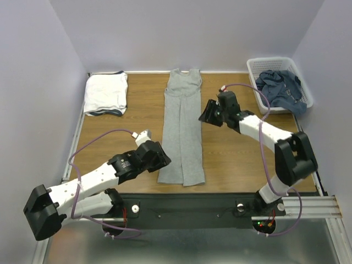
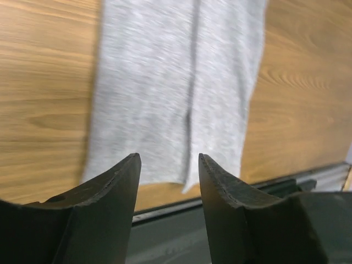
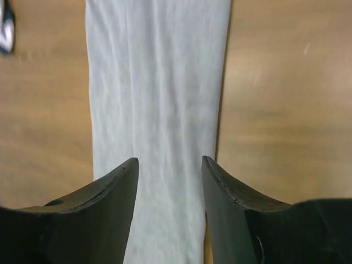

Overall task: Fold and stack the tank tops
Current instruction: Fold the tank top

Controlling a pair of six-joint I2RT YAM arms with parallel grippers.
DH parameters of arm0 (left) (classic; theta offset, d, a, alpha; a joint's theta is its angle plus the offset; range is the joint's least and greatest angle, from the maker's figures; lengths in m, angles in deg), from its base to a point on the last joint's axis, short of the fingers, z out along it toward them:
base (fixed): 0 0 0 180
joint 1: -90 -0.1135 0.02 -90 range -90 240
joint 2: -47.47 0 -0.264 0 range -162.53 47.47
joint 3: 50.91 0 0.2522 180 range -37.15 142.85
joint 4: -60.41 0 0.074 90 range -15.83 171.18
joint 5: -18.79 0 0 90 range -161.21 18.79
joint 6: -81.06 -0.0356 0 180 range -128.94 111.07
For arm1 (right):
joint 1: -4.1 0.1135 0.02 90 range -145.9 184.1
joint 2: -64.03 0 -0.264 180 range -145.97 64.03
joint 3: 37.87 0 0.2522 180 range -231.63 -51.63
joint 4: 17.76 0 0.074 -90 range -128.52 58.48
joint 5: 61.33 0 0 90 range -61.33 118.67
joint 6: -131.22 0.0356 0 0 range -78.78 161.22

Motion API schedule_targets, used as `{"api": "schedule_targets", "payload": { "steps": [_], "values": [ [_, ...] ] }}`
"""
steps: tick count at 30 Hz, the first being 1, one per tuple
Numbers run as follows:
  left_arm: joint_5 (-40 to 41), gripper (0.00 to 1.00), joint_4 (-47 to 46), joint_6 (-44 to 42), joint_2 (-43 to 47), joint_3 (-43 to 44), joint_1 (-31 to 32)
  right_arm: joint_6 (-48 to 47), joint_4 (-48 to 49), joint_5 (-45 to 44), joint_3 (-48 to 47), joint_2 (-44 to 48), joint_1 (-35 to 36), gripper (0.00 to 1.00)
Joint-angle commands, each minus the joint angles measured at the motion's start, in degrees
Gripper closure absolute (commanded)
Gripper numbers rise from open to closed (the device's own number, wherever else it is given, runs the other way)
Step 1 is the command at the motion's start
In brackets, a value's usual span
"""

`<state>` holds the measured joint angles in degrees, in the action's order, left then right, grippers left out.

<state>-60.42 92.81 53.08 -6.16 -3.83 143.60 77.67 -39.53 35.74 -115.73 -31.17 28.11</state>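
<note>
A heather grey tank top (image 1: 181, 137) lies flat down the middle of a wooden table (image 1: 231, 159), folded lengthwise into a long narrow strip, with its straps at the far edge and its hem near the front edge. The left gripper (image 1: 162, 159) sits just to the left of the strip's near end. In its wrist view the left gripper (image 2: 168, 159) has its two dark fingers clearly apart, with nothing between them and the grey fabric (image 2: 165, 82) lying beyond the tips, untouched. The right gripper (image 1: 204, 114) is just beside the strip's right edge, about halfway along. From its wrist camera the right gripper (image 3: 169, 162) is likewise parted and empty, hanging over the grey cloth (image 3: 157, 82) without holding it. At the far left corner rests a folded white tank top (image 1: 105, 93), well apart from the grey one. At the far right, a white lattice basket (image 1: 264, 61) holds a crumpled blue garment (image 1: 280, 88).
</note>
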Motion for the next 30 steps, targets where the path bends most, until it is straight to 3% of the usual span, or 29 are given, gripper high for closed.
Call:
{"api": "schedule_targets", "payload": {
  "steps": [1,7,10,23,30],
  "values": [
    [-0.41,0.41,3.69,-0.14,1.42,-3.17,-3.94,0.73,-0.07,2.16,11.16,7.99,5.42,0.44],
    [-5.59,0.40,2.21,-0.84,-0.07,-6.60,-7.72,8.71,-0.60,-1.34,26.20,17.75,16.40,0.42],
    [-7.62,0.39,1.06,-1.02,-0.52,-8.00,-7.81,11.18,-0.87,-2.32,31.30,22.32,17.47,0.41],
    [-12.46,0.39,-2.64,-0.76,-1.83,-13.45,-7.99,16.20,-4.64,-0.04,38.77,29.97,21.25,0.39],
    [-14.12,0.45,-4.83,-0.49,-3.32,-15.13,-7.99,20.15,-5.35,0.31,41.60,31.75,24.94,0.39]
  ]
}}
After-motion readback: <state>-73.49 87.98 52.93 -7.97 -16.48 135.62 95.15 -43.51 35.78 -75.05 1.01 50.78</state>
